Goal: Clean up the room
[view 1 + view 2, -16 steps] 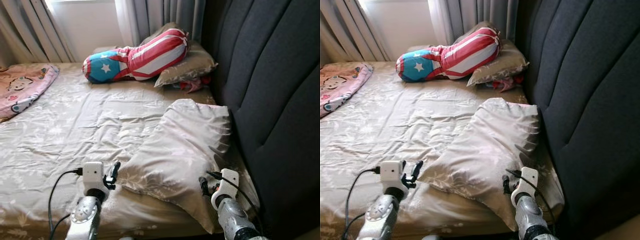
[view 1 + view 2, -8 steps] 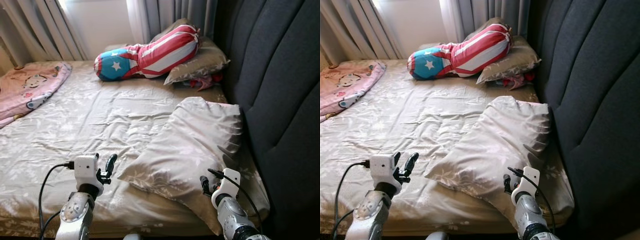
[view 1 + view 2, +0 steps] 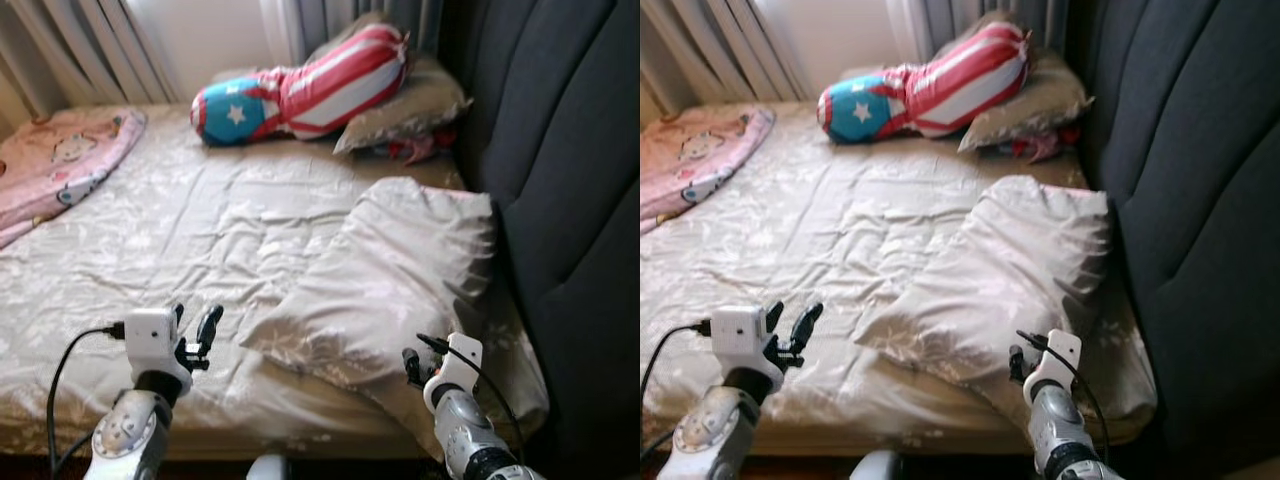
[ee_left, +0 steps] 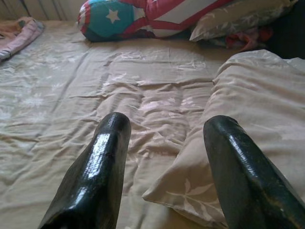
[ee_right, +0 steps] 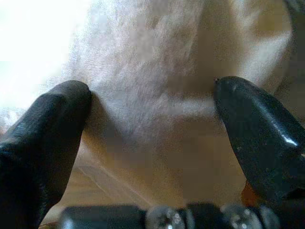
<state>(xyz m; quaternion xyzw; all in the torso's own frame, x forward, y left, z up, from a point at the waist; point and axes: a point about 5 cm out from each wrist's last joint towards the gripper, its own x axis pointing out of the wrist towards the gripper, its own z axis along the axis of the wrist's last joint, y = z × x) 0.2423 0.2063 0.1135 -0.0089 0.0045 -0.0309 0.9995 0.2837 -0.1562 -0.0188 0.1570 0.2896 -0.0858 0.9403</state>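
bed point(image 3: 120, 250) with rumpled beige sheet, dark headboard on robot's right. right end effector point(image 5: 152, 124) spread wide, empty, pressed up to near edge of loose pillow point(image 3: 390, 280). left end effector point(image 4: 164, 152) also wide, empty, just beside pillow's left corner. pillow's long axis runs diagonally away toward headboard; right arm nearer.

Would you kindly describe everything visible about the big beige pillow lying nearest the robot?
The beige pillow is large and soft, in cloth with a faint pale leaf print matching the bedsheet. It lies slanted and rumpled on the sheet, its far end by the dark padded headboard, its near corner toward the bed's front edge. The open left hand sits just off that corner; the open right hand is close against its fabric.
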